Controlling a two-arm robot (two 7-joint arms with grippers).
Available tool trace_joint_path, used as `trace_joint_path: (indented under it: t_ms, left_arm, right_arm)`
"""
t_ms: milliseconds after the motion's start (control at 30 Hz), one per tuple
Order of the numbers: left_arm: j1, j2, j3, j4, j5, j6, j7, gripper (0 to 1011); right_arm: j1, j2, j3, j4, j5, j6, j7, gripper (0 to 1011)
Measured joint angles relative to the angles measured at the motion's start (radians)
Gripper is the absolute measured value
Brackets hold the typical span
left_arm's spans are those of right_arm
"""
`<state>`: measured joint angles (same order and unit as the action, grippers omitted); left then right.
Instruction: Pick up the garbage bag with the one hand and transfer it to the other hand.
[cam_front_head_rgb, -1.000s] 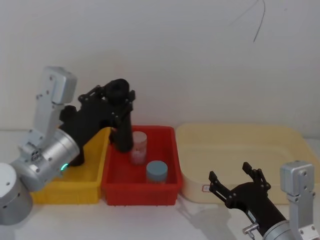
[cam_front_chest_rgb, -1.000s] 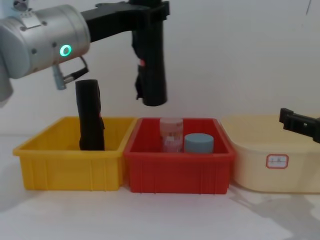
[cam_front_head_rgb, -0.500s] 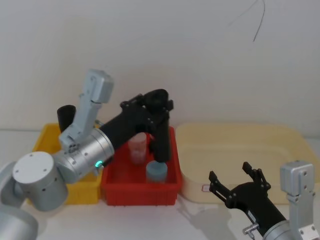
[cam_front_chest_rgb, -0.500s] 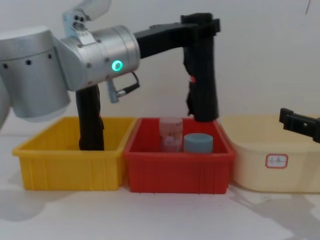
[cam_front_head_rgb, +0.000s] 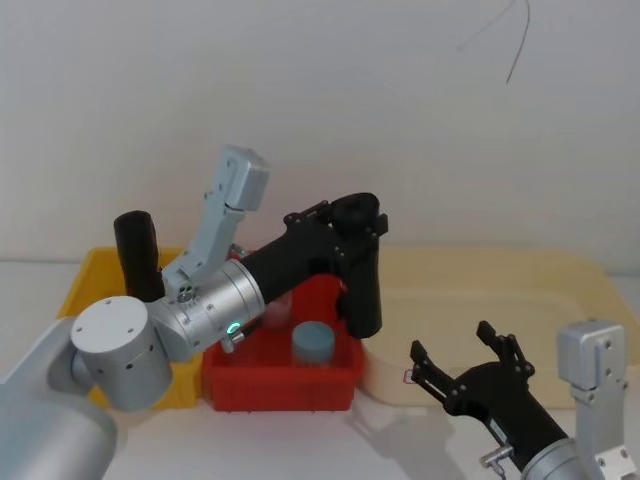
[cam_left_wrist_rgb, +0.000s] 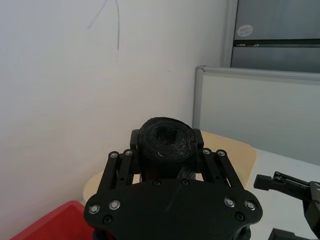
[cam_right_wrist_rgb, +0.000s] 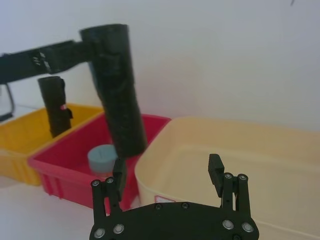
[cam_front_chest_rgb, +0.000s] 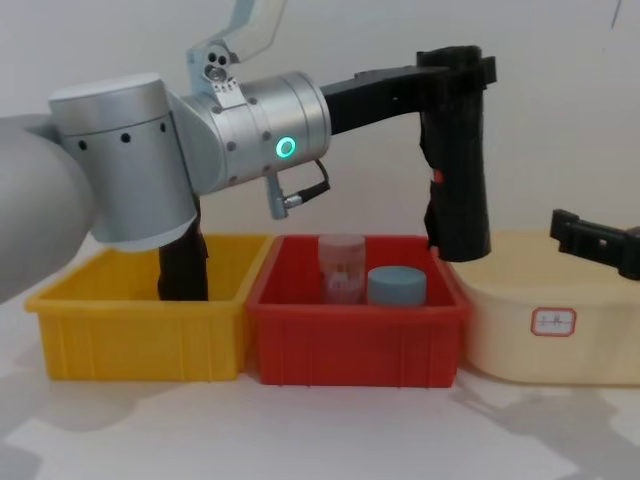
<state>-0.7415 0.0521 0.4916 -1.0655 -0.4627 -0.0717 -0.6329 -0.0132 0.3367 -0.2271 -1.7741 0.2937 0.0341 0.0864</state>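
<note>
Centre, left gripper (cam_front_head_rgb: 352, 215) clenches tilted black rolled plastic garbage bag (cam_front_head_rgb: 363, 298); released right gripper (cam_front_head_rgb: 460, 350), lower right, may misgrasp it.

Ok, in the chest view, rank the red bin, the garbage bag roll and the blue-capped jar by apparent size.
1. Red bin.
2. Garbage bag roll, held by the left gripper.
3. Blue-capped jar, lower part hidden by the bin wall.

Tallied by kind.
Garbage bag rolls, black: 2, namely first roll (cam_front_chest_rgb: 455, 160) and second roll (cam_front_head_rgb: 138, 255).
Bins: 3, namely yellow bin (cam_front_chest_rgb: 140, 340), red bin (cam_front_chest_rgb: 355, 345), cream tub (cam_front_chest_rgb: 550, 345).
Jars: 2, namely clear jar (cam_front_chest_rgb: 342, 262), blue-capped jar (cam_front_chest_rgb: 396, 285).
Claws: 2, namely left claw (cam_front_chest_rgb: 455, 68), right claw (cam_right_wrist_rgb: 167, 167).
</note>
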Motion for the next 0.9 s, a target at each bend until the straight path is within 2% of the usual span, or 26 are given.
trace_joint_path:
  t_ms: [433,667,900]
  left_arm:
    - [-0.022,-0.018,0.012,0.044,-0.010,-0.008,-0.025,544]
    - [-0.027,-0.022,0.015,0.054,-0.012,-0.010,-0.030,544]
    - [-0.030,-0.024,0.017,0.061,-0.013,-0.010,-0.034,544]
  right_arm:
    - [0.038,0.001,-0.031,-0.008,0.000,0.045,0.050,1000]
    - [0.090,-0.008,-0.063,0.032,-0.023,0.086,0.072,999]
    - [0.139,-0.022,-0.082,0.094,-0.040,0.094,0.091,1000]
